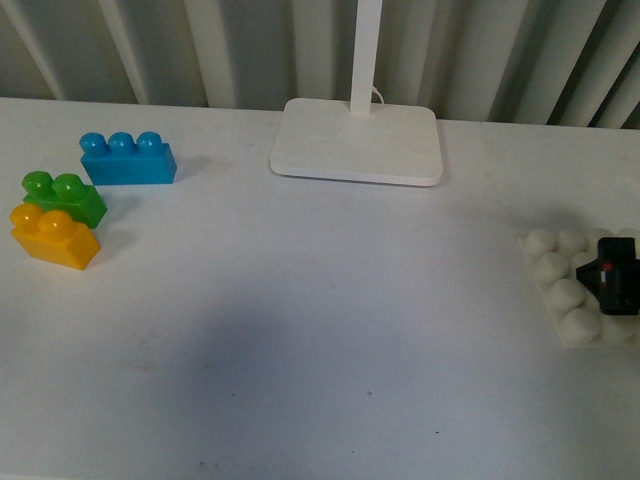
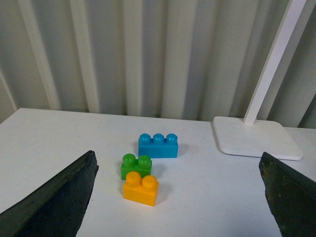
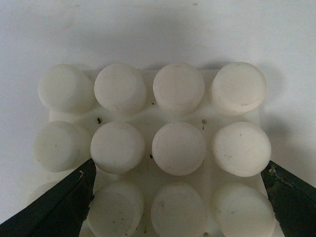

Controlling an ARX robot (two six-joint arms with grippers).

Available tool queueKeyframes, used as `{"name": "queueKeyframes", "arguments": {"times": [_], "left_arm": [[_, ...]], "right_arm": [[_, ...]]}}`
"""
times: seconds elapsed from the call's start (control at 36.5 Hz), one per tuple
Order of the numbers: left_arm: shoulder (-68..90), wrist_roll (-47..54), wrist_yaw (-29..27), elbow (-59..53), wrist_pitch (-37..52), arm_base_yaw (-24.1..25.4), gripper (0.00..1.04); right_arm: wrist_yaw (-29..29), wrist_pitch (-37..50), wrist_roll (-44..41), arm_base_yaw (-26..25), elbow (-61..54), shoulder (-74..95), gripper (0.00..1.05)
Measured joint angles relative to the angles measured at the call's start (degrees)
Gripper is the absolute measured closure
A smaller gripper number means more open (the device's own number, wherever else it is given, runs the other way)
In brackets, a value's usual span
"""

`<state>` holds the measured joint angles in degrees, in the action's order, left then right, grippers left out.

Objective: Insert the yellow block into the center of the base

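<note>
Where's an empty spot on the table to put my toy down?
The big middle of the table is bare: between the yellow block and the base, nearer than the lamp foot. The left edge is crowded, with the yellow block, green brick and blue brick bunched together. The right gripper is over the base.

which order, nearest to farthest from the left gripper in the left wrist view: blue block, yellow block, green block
1. yellow block, nearest, at the front
2. green block, just behind it
3. blue block, farthest back
</note>
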<state>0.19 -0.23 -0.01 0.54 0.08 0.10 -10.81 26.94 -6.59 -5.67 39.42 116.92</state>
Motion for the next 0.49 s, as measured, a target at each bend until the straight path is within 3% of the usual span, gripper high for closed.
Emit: {"name": "queueKeyframes", "arguments": {"times": [0.49], "left_arm": [[0.0,0.0,0.0,0.0,0.0,0.0,0.06]], "right_arm": [[6.9,-3.2,15.6,18.8,4.9,2.0,0.09]]}}
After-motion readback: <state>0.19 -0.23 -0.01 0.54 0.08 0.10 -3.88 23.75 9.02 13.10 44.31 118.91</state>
